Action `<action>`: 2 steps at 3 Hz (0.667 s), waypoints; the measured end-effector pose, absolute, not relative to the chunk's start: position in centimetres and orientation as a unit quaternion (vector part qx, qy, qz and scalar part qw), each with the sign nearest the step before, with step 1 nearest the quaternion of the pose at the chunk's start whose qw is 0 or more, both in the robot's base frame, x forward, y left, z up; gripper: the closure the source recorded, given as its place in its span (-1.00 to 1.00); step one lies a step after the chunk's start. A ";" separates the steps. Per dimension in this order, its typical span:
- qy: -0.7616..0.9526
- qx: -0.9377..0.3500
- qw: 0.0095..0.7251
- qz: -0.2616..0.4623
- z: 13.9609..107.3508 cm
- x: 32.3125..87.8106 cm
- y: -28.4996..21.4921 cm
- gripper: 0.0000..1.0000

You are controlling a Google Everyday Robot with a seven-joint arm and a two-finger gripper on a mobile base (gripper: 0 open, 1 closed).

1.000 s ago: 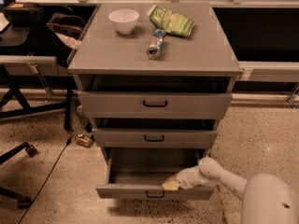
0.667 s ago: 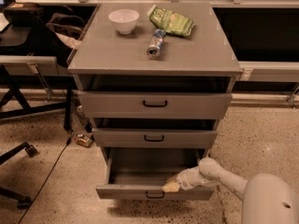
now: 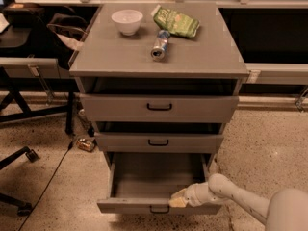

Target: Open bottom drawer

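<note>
1. Camera view, lower centre: the pale gripper [image 3: 177, 199] sits on the front edge of the matte grey bottom drawer [image 3: 130, 206]; clamped or apart, I cannot tell.
2. The drawer front has slid slightly lower in frame, further out.
3. Opening looks nearly complete.

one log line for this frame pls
phase: pulling | bottom drawer: pulled out | claw: on its front rim, right of handle | arm: enters from lower right
</note>
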State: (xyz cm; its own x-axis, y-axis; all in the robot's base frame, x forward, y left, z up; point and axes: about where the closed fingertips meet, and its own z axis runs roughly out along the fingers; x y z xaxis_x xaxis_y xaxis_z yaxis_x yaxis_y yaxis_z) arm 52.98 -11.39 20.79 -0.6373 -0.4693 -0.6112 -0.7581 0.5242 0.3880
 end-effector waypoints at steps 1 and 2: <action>0.850 -0.343 0.242 0.317 21.2 49.9 -13.0 1.00; 0.853 -0.333 0.241 0.323 21.0 47.5 -13.5 1.00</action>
State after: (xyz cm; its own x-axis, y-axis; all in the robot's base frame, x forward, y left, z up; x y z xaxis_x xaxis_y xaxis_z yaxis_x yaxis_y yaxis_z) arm 47.53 -13.48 21.01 -0.6622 -0.4115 -0.6263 -0.7231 0.5703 0.3898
